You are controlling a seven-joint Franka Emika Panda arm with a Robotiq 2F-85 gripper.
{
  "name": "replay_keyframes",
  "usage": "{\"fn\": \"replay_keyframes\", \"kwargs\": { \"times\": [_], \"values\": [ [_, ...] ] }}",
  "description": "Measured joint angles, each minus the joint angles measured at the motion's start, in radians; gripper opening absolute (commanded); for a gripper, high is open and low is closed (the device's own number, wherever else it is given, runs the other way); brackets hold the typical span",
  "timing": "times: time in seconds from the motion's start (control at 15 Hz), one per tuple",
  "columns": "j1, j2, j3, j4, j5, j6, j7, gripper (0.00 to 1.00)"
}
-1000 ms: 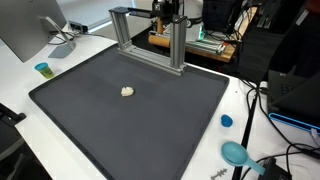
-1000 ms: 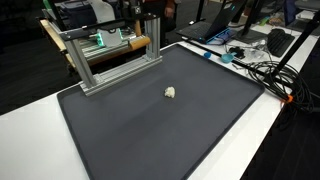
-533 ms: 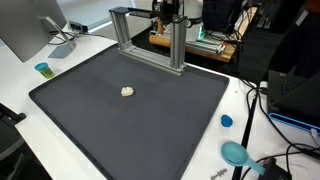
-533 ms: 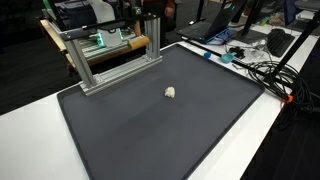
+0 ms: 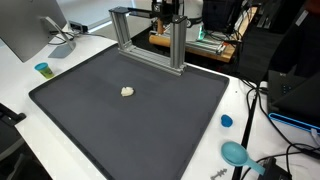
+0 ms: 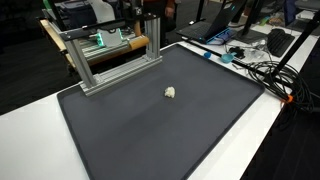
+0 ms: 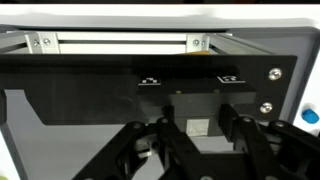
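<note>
The gripper (image 5: 166,12) hangs behind the frame (image 5: 148,38), fingers partly closed, most likely on something. The lump (image 5: 127,91) lies on the mat (image 5: 90,125), well apart from the gripper, in front of the frame. Roughly round, it shows no long axis.

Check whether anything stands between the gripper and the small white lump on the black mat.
Yes, it seems. The aluminium frame stands at the far edge of the black mat. The gripper is up behind its top bar, and the white lump lies on the mat on the frame's near side. Nothing else shows between them.
</note>
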Motion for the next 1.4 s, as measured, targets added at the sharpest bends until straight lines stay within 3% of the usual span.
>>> {"fn": "replay_keyframes", "kwargs": {
  "times": [0.07,0.13,0.27,0.4,0.93,1.0,1.07,1.13,1.27,1.4],
  "values": [
    [-0.001,0.0,0.004,0.0,-0.002,0.0,0.005,0.79],
    [0.0,0.002,0.011,-0.001,-0.002,0.0,0.012,0.43],
    [0.003,0.009,0.029,0.0,-0.004,0.0,0.035,0.38],
    [-0.006,0.01,0.036,0.002,-0.014,0.0,0.05,0.27],
    [-0.011,0.011,0.036,0.005,-0.016,0.0,0.085,0.27],
    [-0.011,0.012,0.036,0.006,-0.016,0.0,0.086,0.77],
    [-0.011,0.014,0.036,0.009,-0.016,-0.003,0.086,0.62],
    [-0.01,0.017,0.036,0.013,-0.016,-0.012,0.079,0.34],
    [0.001,0.024,0.036,0.021,-0.015,-0.034,0.061,0.36],
    [-0.001,0.028,0.03,0.028,-0.018,-0.039,0.038,0.25]
  ]
}}
